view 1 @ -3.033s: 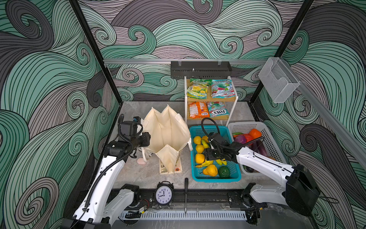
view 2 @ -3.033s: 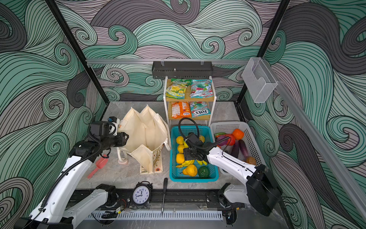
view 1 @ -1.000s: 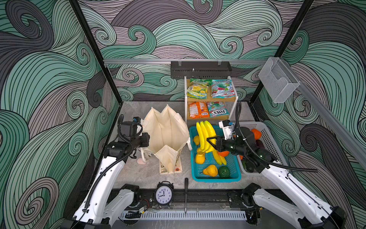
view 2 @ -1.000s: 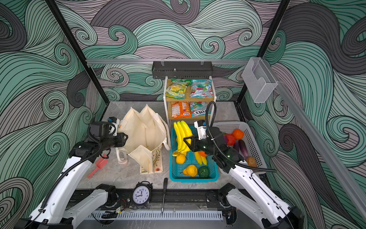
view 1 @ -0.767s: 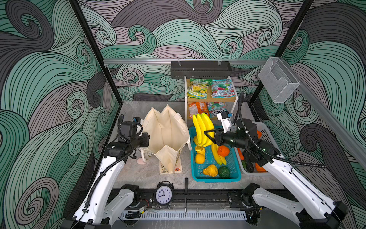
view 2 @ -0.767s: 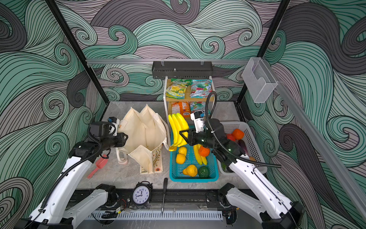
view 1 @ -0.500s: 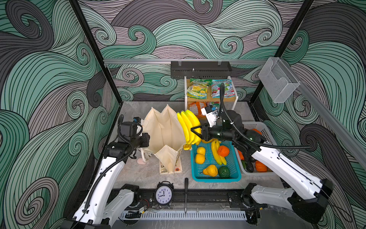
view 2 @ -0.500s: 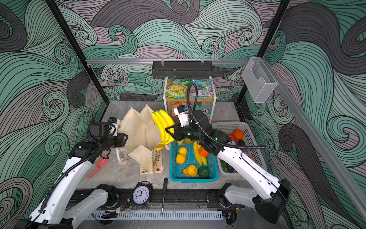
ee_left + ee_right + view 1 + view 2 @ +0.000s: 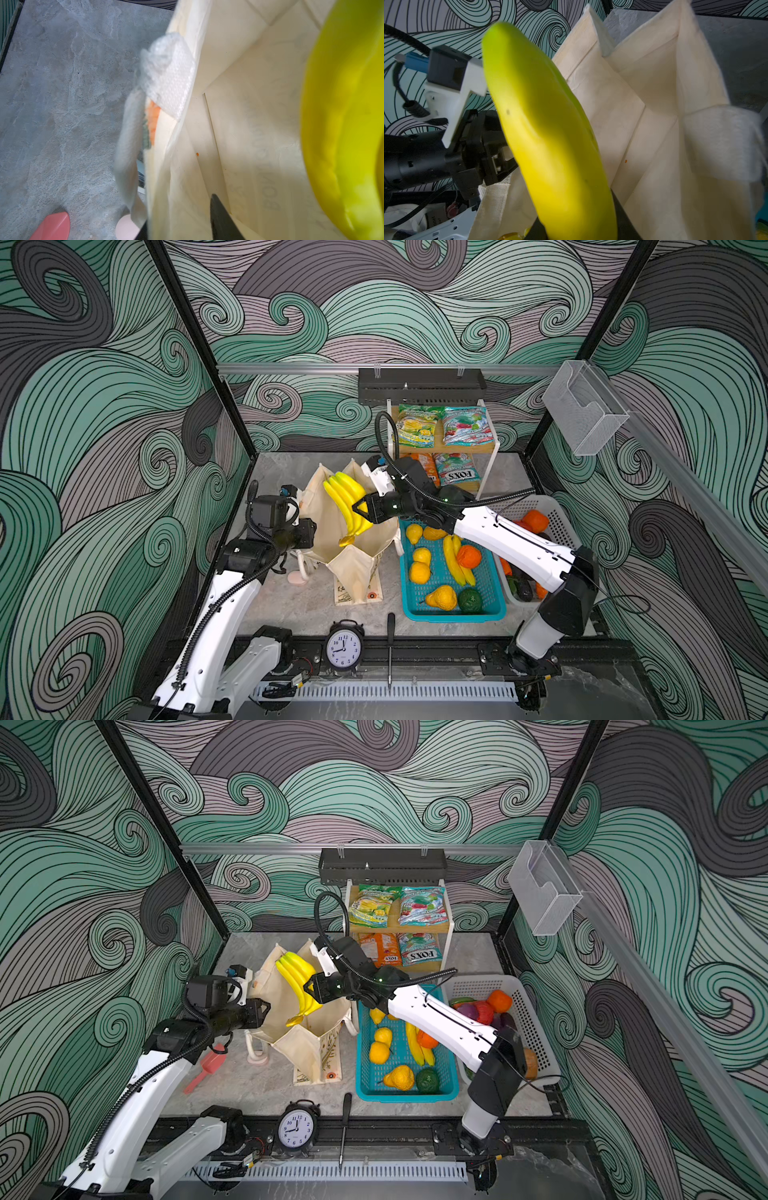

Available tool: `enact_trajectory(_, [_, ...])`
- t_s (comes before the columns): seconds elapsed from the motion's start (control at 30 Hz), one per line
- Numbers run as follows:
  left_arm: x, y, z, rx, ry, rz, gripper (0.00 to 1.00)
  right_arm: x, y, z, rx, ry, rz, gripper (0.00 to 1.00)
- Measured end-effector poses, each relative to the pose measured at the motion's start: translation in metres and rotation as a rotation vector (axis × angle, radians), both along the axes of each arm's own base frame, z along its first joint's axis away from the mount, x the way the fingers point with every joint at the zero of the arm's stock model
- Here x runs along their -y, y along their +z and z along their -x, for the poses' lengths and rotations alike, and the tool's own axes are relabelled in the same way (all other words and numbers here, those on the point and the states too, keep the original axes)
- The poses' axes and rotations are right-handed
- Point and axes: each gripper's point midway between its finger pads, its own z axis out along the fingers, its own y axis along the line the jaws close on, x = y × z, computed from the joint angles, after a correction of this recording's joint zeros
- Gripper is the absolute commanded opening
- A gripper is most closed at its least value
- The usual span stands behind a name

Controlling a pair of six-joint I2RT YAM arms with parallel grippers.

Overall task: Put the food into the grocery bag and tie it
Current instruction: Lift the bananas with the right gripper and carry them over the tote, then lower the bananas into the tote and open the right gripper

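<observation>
- Weight and feel: the banana bunch (image 9: pixel 347 506) looks like moulded toy plastic, so I judge it light, stiff and not likely to bruise. Its glossy curved skin is probably slippery and could swivel in a narrow pinch.
- Hold: the right claw (image 9: pixel 360 508) is clamped on the bunch from the side, roughly mid-length. That seems a fair spot, since the weight balances on either side of it.
- Place: the bunch hangs tilted in the air over the open mouth of the bag (image 9: pixel 357 572), stem end down and tips up. Whether the stem has dipped below the rim cannot be told.
- Bag handling: the bag is soft cloth that would sag shut by itself, so its rim is the part to take. The left claw (image 9: pixel 309 531) is part open astride the rim of the side wall. The left wrist view shows one finger (image 9: pixel 222 218) inside the bag and the other outside.
- Looks: the bunch is bright yellow, greenish toward the tips, with a brownish-orange stem. The bag is cream and creased into sharp folds, with a small print on its front flap and a white rope handle (image 9: pixel 301 568) drooping onto the table.
- Other food: fruit lies in the teal basket (image 9: pixel 453 616), and more produce in the white basket (image 9: pixel 557 514). Shiny packets (image 9: pixel 417 429) sit on the shelf behind, well apart from the bag.
</observation>
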Motion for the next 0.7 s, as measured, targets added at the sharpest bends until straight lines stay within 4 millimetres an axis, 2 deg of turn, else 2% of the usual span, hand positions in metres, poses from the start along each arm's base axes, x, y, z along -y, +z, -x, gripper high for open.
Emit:
enact_trajectory(0.17, [0.003, 0.001, 0.000, 0.003, -0.015, 0.012, 0.37, -0.013, -0.026, 0.003, -0.027, 0.014, 0.053, 0.21])
enact_trajectory(0.33, [0.005, 0.002, 0.001, 0.005, -0.022, 0.018, 0.37, -0.017, -0.052, 0.003, -0.063, 0.017, 0.105, 0.21])
enact_trajectory(0.7, [0.017, 0.009, 0.002, 0.031, -0.078, 0.068, 0.37, -0.016, -0.087, -0.005, -0.067, -0.031, 0.243, 0.19])
